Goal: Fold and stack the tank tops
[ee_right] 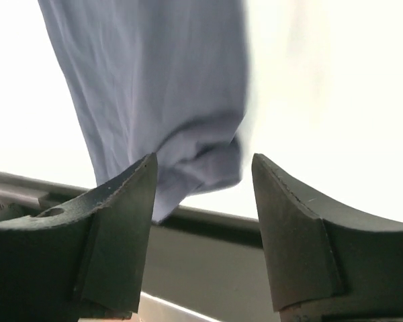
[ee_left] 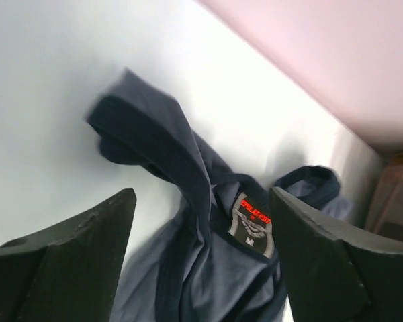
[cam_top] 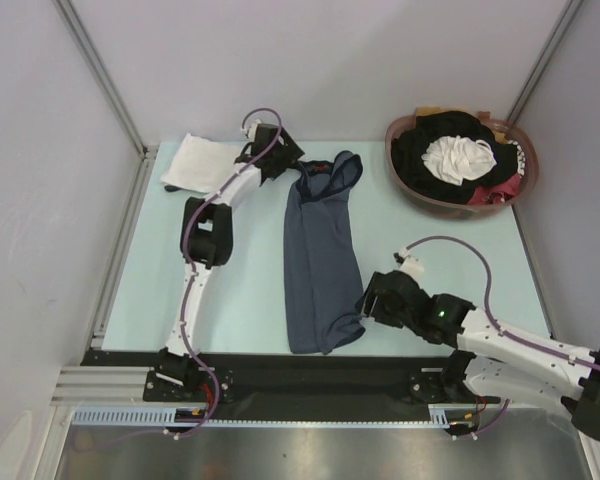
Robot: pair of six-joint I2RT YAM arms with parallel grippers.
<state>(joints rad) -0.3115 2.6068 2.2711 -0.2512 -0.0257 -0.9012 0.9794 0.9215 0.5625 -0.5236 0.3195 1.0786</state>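
We are looking at the slate grey-blue sleeveless cloth tank top (cam_top: 320,265), which is lying as a long narrow strip down the middle of the pale table (cam_top: 240,290), straps at the far end and hem at the near edge. The left gripper (ee_left: 201,194) is hovering over the strap end with its jaws standing wide apart, gripping nothing. The right gripper (ee_right: 203,157) is sitting just beside the bunched hem corner, also parted and empty. The white folded cloth top (cam_top: 198,163) is resting at the far left corner, well apart from the brown basket of mixed clothes (cam_top: 392,165). We are judging that an end-to-end fold is the step in hand. For that we are wanting the twisted strap laid flat first and both layers pinched together at each end. The hem should be carried over evenly rather than dragged, or the strip is likely to skew.
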